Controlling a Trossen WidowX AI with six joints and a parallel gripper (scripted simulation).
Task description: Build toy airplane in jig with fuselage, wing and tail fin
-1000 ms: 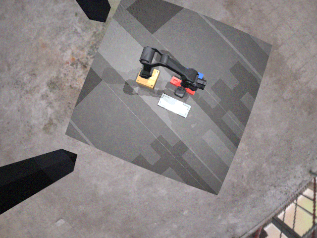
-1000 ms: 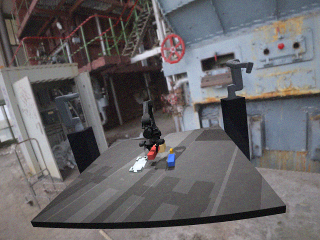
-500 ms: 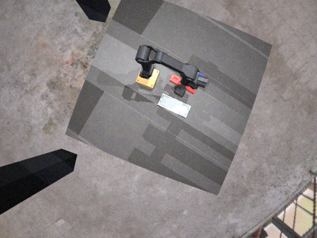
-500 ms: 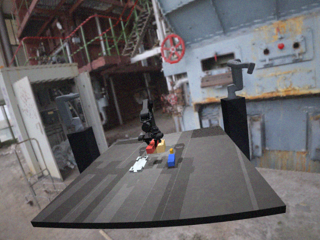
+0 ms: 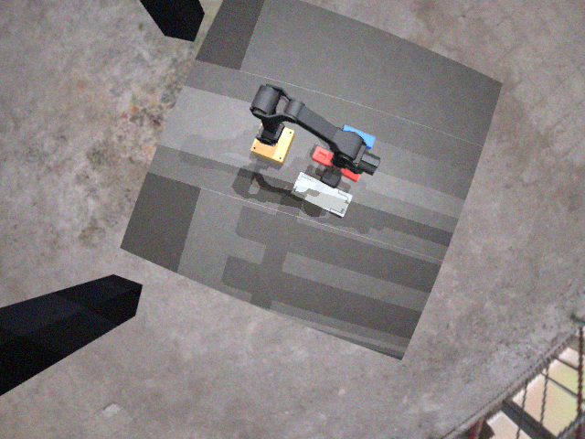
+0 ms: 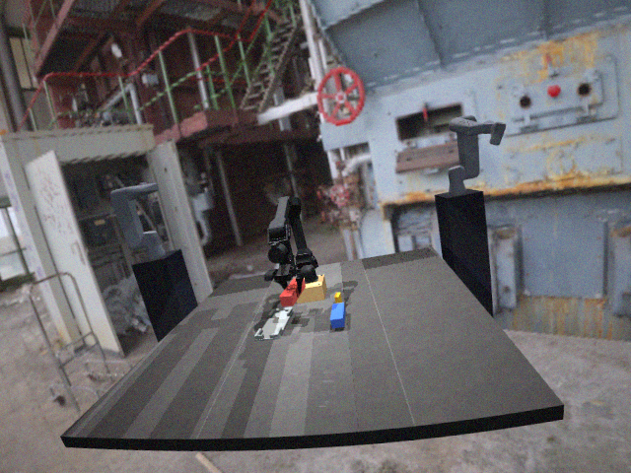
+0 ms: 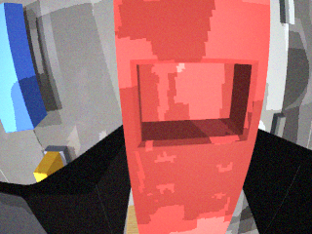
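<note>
Pincer point(image 5: 341, 165) clamped on the red fuselage point(image 5: 322, 154), carrying it above the desk point(image 5: 330, 283) just beside the white cradle point(image 5: 323, 193), so seating looks like the current step; next, align the fuselage over the cradle and lower it flat.

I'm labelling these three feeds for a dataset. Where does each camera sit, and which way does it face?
Top: overhead, facing down at the table; whole arm visible.
Exterior: beyond the table's far edge, level, facing the arm; white jig and blue piece in front.
Wrist: on the gripper, looking along the held red fuselage; dark fingers show.
All three share the fuselage and blue piece.
</note>
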